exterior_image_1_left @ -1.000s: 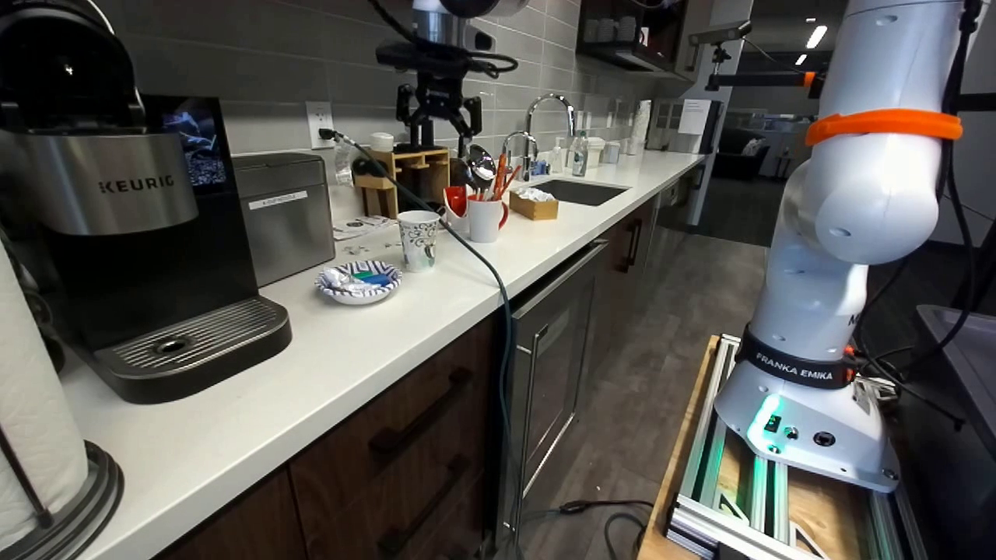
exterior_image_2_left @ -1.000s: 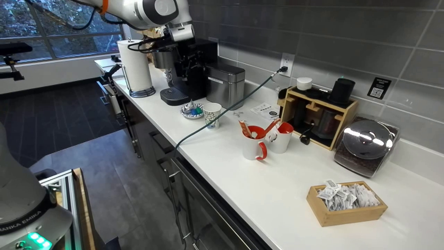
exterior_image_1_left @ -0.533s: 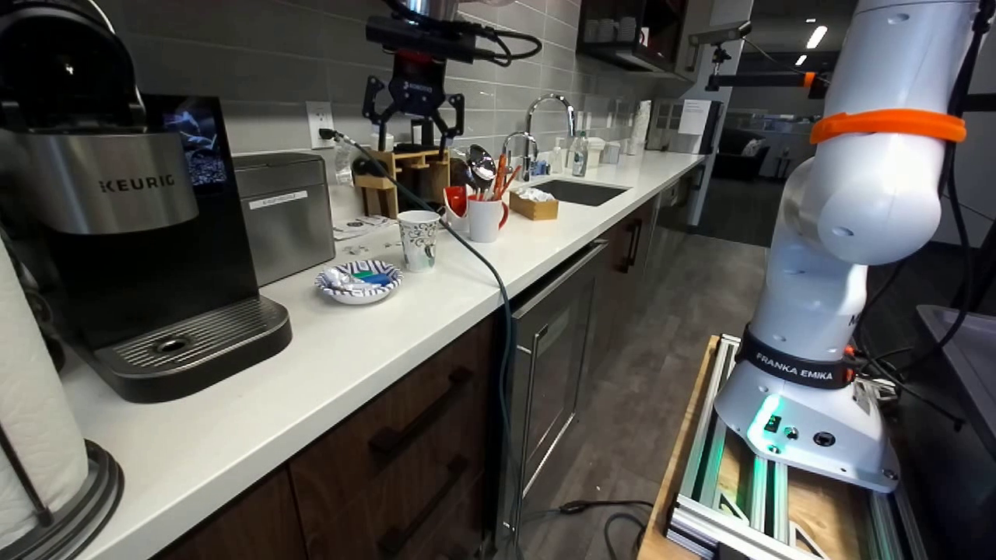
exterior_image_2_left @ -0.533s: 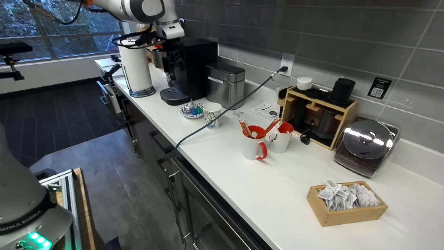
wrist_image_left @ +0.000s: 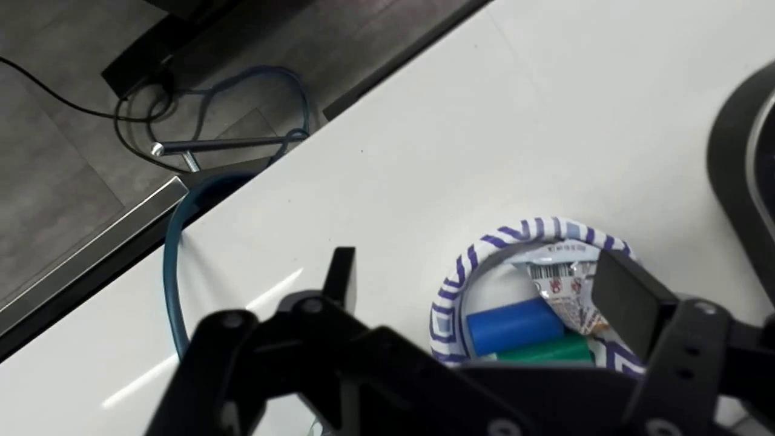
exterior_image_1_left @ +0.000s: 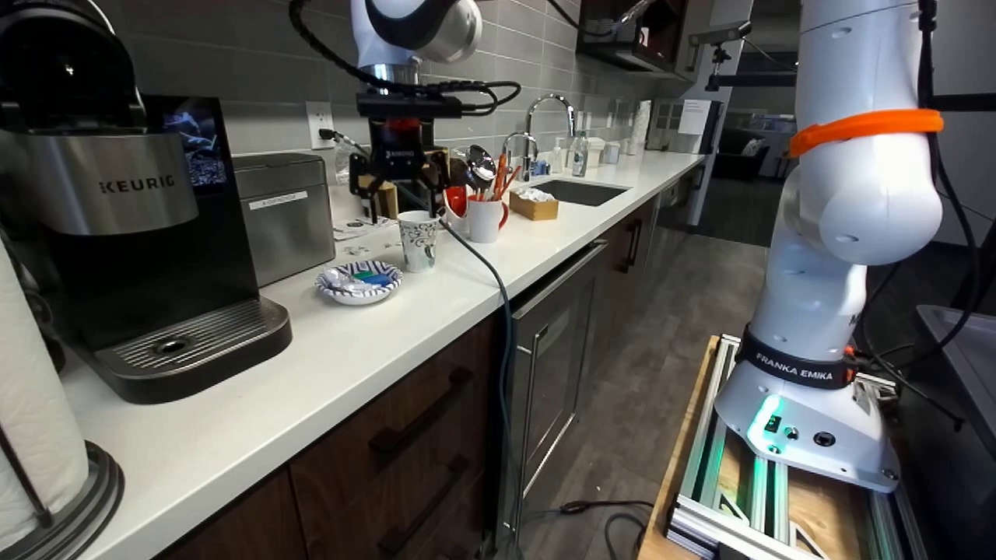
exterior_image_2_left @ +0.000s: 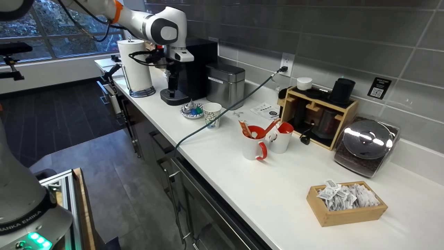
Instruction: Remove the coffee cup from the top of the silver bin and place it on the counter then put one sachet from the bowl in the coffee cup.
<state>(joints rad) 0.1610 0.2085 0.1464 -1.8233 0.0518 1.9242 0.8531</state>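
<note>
The coffee cup (exterior_image_1_left: 420, 245) is a patterned paper cup upright on the white counter (exterior_image_1_left: 350, 342), beside the bowl (exterior_image_1_left: 359, 298). Cup (exterior_image_2_left: 212, 119) and bowl (exterior_image_2_left: 191, 115) show in both exterior views. The silver bin (exterior_image_1_left: 292, 229) stands behind them with nothing on its lid. My gripper (exterior_image_1_left: 405, 214) is open and empty, above the counter near the bowl. In the wrist view my gripper (wrist_image_left: 484, 281) has one finger over bare counter left of the bowl and one over its right part. The bowl holds a shiny sachet (wrist_image_left: 563, 290), a blue packet (wrist_image_left: 514, 326) and a green one (wrist_image_left: 548, 350).
The Keurig machine (exterior_image_1_left: 148, 183) stands left of the bin. A green cable (exterior_image_2_left: 229, 107) runs from the wall outlet past the cup and over the counter edge. Mugs (exterior_image_2_left: 253, 147), a wooden rack (exterior_image_2_left: 347, 128) and a packet box (exterior_image_2_left: 350, 217) stand farther along.
My gripper has turned and come down toward the counter near the bowl and cup. It stays open. Cup, bowl and bin have not moved.
</note>
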